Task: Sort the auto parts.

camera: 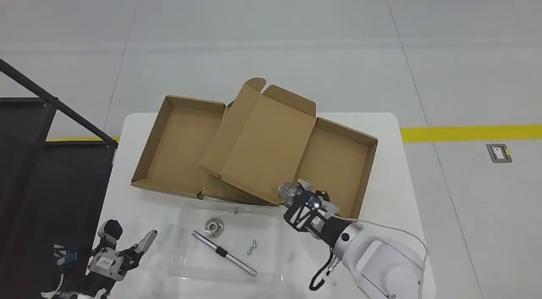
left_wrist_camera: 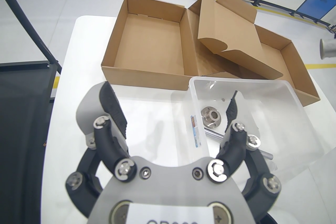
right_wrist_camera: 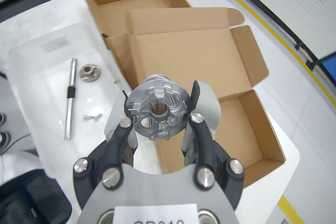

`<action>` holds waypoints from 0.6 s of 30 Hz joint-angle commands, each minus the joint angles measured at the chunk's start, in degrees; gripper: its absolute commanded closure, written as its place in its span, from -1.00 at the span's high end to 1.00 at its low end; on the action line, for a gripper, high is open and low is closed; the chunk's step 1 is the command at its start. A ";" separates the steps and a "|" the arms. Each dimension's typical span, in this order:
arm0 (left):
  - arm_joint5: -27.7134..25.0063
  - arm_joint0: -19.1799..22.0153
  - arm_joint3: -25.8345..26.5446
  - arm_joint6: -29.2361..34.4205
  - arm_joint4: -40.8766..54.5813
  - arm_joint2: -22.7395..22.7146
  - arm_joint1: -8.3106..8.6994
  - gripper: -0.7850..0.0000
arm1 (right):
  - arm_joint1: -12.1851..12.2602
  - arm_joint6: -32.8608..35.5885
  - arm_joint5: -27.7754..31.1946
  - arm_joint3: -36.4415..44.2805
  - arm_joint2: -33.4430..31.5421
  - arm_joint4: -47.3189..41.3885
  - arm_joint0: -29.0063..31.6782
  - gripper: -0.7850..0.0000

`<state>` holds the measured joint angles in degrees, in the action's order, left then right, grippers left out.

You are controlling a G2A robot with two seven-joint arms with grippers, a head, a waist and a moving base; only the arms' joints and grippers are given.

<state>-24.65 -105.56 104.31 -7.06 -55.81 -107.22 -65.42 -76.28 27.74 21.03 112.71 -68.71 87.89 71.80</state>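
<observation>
R fingers (right_wrist_camera: 195, 93) clamped on 1 hub (right_wrist_camera: 147, 100), L fingers (left_wrist_camera: 113, 107) apart, tray (left_wrist_camera: 236, 80) w/ 1 flange (left_wrist_camera: 207, 122), 1 rod (right_wrist_camera: 69, 109)

The left gripper (left_wrist_camera: 170, 93) sat at the robot's near left, pointed forward, its jaws spread wide. The right gripper (right_wrist_camera: 161, 100), angled forward and leftward from the near right, was clamped on a metal hub (right_wrist_camera: 147, 104).

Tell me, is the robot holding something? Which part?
Right gripper pinches the round grey metal toothed hub by its outer rim; left gripper holds nothing.
</observation>
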 commanded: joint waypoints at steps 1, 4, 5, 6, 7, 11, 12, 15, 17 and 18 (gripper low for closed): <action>0.00 0.00 0.00 0.00 0.00 0.00 0.00 1.00 | -0.26 -0.47 -2.49 -3.48 -1.58 -5.10 -2.43 -1.00; 0.00 0.00 0.00 0.00 0.00 0.00 0.00 1.00 | -0.62 1.11 -6.81 -9.97 -3.23 -8.08 -6.82 -1.00; 0.00 0.00 0.00 0.00 0.00 0.00 0.00 1.00 | -0.75 1.18 -6.94 -12.21 -3.20 -9.35 -8.39 -1.00; 0.00 0.00 0.00 0.00 0.00 0.00 0.00 1.00 | -0.84 1.22 -7.62 -14.52 -3.44 -9.91 -9.92 -1.00; 0.00 0.00 0.00 0.00 0.00 0.00 0.00 1.00 | -0.95 1.27 -8.44 -16.65 -3.49 -10.23 -11.27 -1.00; 0.00 0.00 0.00 0.00 0.00 0.00 0.00 1.00 | -1.37 2.54 -10.73 -24.78 -2.59 -10.04 -16.31 -1.00; 0.00 0.00 0.00 0.00 0.00 0.00 0.00 1.00 | -1.49 3.27 -11.20 -26.87 -2.08 -9.51 -17.68 -1.00; 0.00 0.00 0.00 0.00 0.00 0.00 0.00 1.00 | -1.93 5.28 -11.65 -33.45 -0.57 -9.17 -21.84 -1.00; 0.00 0.00 0.00 0.00 0.00 0.00 0.00 1.00 | -2.21 6.78 -10.42 -38.25 0.11 -10.31 -24.77 -1.00; 0.00 0.00 0.00 0.00 0.00 0.00 0.00 1.00 | -2.35 7.55 -9.49 -40.55 0.46 -11.09 -26.24 -1.00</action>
<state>-24.65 -105.56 104.31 -7.06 -55.81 -107.22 -65.42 -78.50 34.42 10.58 75.22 -68.55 77.67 47.35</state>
